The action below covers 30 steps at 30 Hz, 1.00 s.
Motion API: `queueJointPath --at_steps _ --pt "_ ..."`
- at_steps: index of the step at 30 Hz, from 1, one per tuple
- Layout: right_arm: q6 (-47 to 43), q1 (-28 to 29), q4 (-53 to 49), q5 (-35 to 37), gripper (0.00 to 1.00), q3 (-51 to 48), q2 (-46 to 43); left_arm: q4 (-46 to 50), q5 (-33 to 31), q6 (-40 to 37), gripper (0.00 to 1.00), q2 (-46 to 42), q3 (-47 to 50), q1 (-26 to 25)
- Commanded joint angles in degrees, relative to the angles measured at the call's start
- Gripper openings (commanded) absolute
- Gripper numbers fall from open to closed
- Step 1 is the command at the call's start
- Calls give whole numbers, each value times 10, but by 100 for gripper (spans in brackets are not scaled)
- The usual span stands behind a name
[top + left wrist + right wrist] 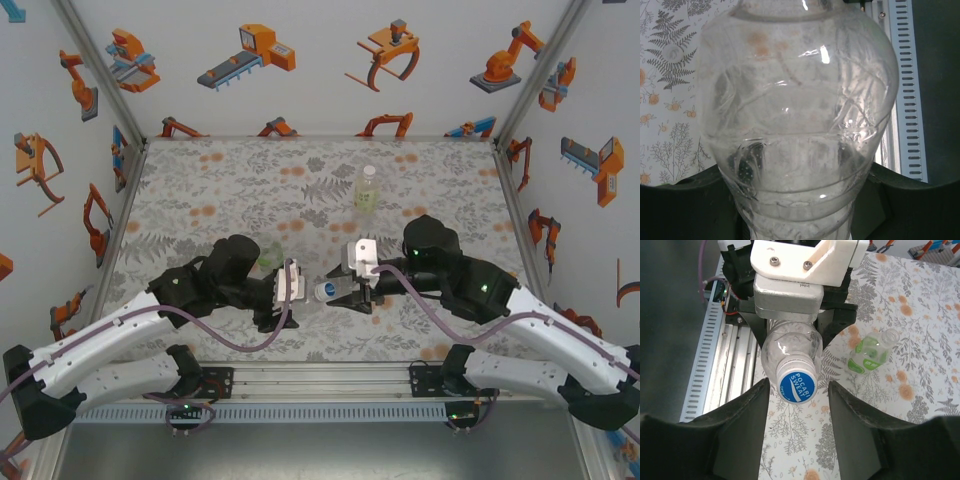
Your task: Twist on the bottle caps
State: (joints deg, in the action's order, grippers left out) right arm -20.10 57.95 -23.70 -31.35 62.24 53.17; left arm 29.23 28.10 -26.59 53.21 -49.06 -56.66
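Note:
My left gripper (287,290) is shut on the body of the colourless bottle (795,100), which it holds tilted with the neck pointing up and to the right. A bottle cap (797,381), white with a blue printed top, sits on that neck. My right gripper (797,386) is open, one finger on each side of the cap with a gap on both sides. In the top view the cap (327,291) lies between the two grippers, and the right gripper (345,291) faces it. The green-tinted bottle (871,352) stands uncapped on the table. The pale yellow bottle (367,190) stands at the back.
The floral table cover (230,180) is bounded by printed enclosure walls (60,150) on three sides. A slotted metal rail (320,385) runs along the near edge between the arm bases. Purple cables (240,340) loop from both wrists.

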Motion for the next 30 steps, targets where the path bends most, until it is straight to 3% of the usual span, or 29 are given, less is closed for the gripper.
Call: queueJointPath --at_steps 1,8,15,16,22,25,30 --pt "-25 2 4 -26 45 16 7 8 8 1 0 -5 -17 -5" --pt "-18 2 12 -40 37 18 17 11 3 -2 0 -2 -19 -6" --pt "64 2 27 -19 4 8 19 11 -8 -3 0 1 -20 -6" --pt "100 2 44 -8 0 -2 16 11 -13 -3 0 2 -19 -6" --pt "424 4 181 146 0 -94 -15 -1 -51 -5 0 17 -19 -6" --pt "601 4 158 254 0 -114 -21 -14 -73 -5 0 21 -17 -6" --pt "854 4 99 332 0 -138 -26 -34 -105 -6 0 23 -10 -6"
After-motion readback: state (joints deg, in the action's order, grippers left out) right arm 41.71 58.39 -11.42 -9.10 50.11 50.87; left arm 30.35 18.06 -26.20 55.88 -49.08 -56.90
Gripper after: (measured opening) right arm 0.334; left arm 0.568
